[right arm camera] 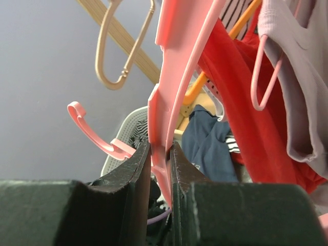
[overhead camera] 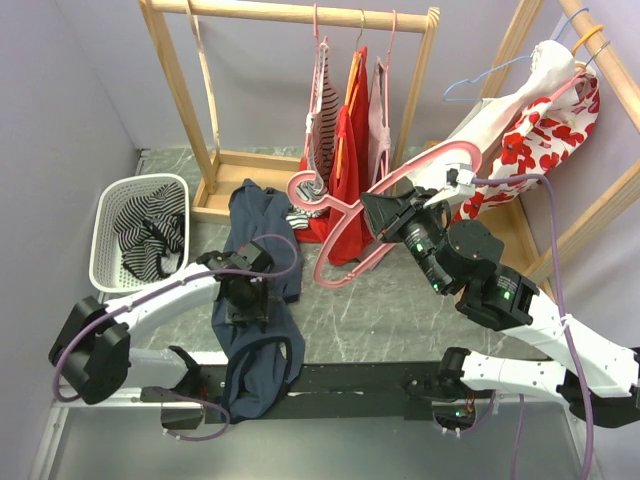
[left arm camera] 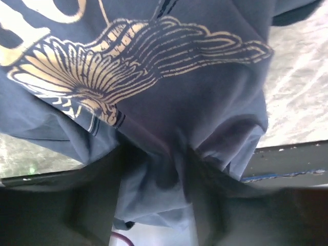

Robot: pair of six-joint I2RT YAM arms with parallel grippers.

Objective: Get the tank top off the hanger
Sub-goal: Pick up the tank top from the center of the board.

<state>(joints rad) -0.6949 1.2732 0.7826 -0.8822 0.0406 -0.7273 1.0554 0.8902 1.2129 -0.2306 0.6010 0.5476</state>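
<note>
Tank top, navy with a gold fan-shaped print, lies crumpled on the table, off the hanger. Its long axis runs from the rack toward the arms' bases, near end drooping over the table edge. Left gripper sits on its middle, jaws partly closed, pinching bunched fabric. Right gripper clamps the bare pink hanger, held in the air, hook pointing left.

Pale lilac walls around me. Grey marbled tabletop below me. Wooden garment rack ahead, second wooden frame at my right, white basket left.
</note>
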